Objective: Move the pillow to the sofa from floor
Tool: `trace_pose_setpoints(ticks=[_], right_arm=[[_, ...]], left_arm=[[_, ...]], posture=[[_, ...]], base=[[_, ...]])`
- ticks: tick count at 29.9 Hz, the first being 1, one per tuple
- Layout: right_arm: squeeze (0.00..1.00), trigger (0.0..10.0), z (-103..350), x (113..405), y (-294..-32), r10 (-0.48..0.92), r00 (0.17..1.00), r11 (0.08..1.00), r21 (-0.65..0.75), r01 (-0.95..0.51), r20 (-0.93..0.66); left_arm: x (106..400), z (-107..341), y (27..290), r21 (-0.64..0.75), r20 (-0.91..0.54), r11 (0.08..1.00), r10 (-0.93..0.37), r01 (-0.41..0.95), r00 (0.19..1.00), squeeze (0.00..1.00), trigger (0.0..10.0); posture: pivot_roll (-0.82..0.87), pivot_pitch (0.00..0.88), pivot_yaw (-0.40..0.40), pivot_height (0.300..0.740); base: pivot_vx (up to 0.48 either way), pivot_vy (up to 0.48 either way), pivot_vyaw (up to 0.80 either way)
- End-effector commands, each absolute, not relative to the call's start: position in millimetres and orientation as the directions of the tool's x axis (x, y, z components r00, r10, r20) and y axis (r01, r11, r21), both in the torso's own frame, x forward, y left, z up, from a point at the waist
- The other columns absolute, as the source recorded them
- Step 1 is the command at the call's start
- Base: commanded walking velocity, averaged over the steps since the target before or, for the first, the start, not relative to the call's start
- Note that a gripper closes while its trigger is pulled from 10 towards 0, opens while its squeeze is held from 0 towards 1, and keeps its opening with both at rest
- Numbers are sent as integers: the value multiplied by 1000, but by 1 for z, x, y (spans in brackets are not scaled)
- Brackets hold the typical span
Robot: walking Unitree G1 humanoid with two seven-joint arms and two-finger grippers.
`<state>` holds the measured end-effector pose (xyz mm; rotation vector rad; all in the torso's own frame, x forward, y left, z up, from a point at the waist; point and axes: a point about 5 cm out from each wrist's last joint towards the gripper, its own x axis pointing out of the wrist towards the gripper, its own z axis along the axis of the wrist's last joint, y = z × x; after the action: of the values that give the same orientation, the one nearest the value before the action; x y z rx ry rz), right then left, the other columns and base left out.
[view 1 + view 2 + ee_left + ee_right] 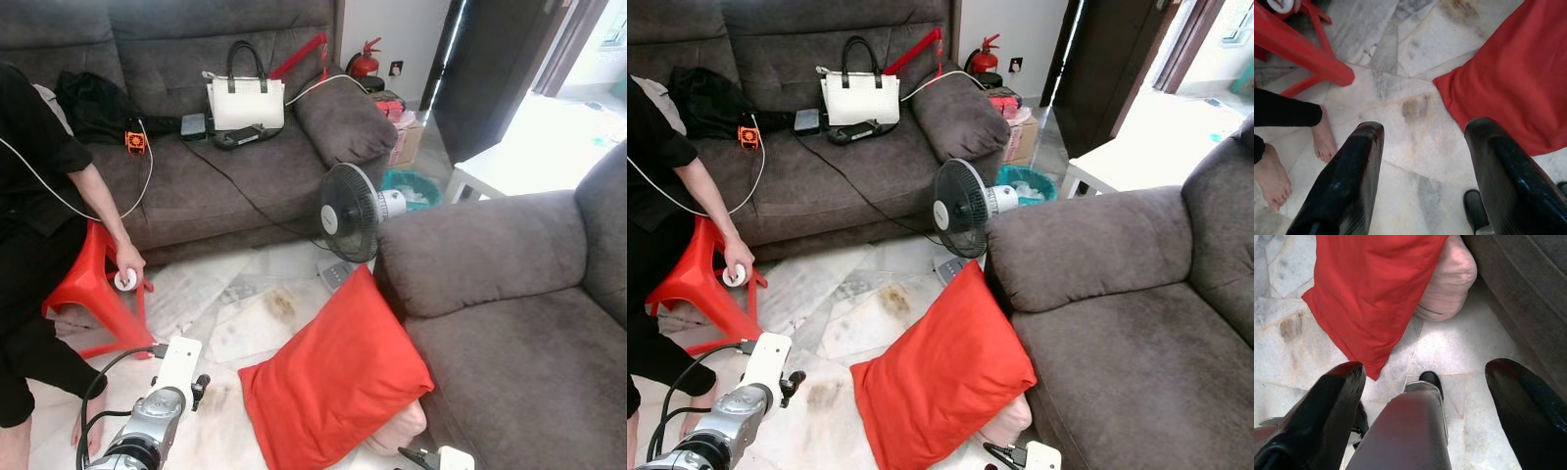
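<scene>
Though half-hidden, seemingly a pink cushion (1447, 289) under the red pillow (333, 387); both hands' fingers (1347, 181) apart.

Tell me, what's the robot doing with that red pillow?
Nothing holds it yet. The red pillow leans on the floor against the grey sofa, with a pink cushion behind it. The left gripper and right gripper are both open above the tiles beside it. A person sits nearby.

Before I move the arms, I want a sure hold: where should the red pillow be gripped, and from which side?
Probably the lower corners of the red pillow. It leans tilted against the grey sofa, bottom edge on the floor, so come from the front with both open grippers, left and right, one per corner.
</scene>
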<state>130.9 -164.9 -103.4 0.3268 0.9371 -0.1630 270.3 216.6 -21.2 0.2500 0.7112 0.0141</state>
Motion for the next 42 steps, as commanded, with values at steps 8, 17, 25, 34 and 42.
trace_pose_setpoints(ticks=[8,17,25,34,42], right_arm=[[0,10000,-105,123,-174,-11,574,938,191,290,-819],[0,10000,-103,129,-173,-13,593,938,195,286,-805],[0,10000,-102,132,-172,-14,599,938,197,286,-801],[0,10000,-102,132,-172,-15,599,938,197,286,-801],[0,10000,-102,132,-172,-15,599,938,197,287,-801]], left_arm=[[269,-23,216,241,-654,966,92,91,751,0,10000],[268,-23,216,236,-651,968,93,85,753,0,10000],[270,-20,216,245,-606,967,100,66,789,0,10000],[270,-20,216,247,-602,967,100,65,792,0,10000],[270,-20,216,247,-601,967,100,65,793,0,10000]], posture=[[88,16,-27,740],[89,16,-26,740],[88,16,-25,740],[88,16,-25,740],[88,16,-25,740]], base=[[0,0,-500],[0,0,-174],[0,0,0],[0,0,0],[0,0,0]])
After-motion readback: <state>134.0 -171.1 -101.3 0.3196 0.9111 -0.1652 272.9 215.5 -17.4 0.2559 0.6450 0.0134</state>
